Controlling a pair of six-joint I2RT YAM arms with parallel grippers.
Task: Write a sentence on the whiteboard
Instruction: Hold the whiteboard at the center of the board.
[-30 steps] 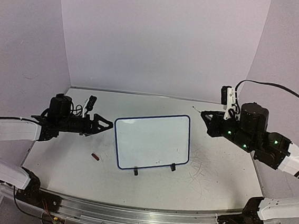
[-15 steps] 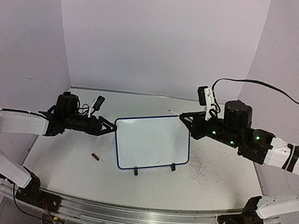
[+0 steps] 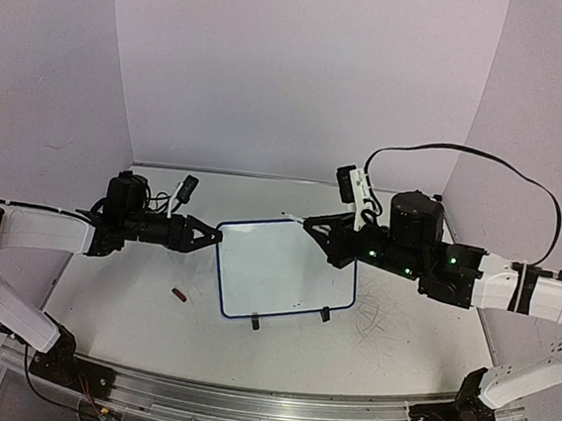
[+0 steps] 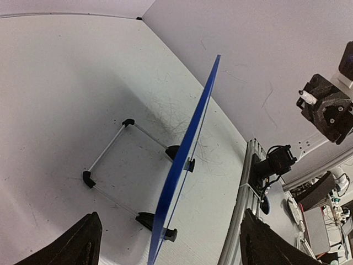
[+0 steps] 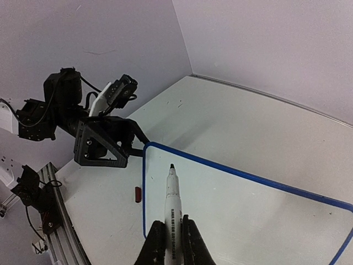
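The whiteboard [image 3: 285, 269] stands tilted on two black feet mid-table, blue-rimmed, its face blank; no sentence shows on it. In the left wrist view the whiteboard [image 4: 190, 157] appears edge-on, running between my left gripper's [image 4: 168, 249] wide-open jaws without touching either finger. From above, the left gripper [image 3: 206, 235] sits at the board's upper left edge. My right gripper [image 3: 324, 237] is shut on a white marker [image 5: 173, 205], uncapped, whose black tip hangs above the upper left part of the whiteboard [image 5: 253, 218]. The right gripper [image 5: 174, 243] grips the marker's barrel.
A small red cap [image 3: 180, 295] lies on the tabletop left of the board, also the red cap [image 5: 138, 194]. Grey scuffs [image 3: 382, 318] mark the table right of the board. A metal rail [image 3: 242, 403] runs along the near edge. Walls close the back and sides.
The right arm has swung left, carrying the marker from beyond the board's right corner to above its upper left. The left gripper moved right up to the board's left edge.
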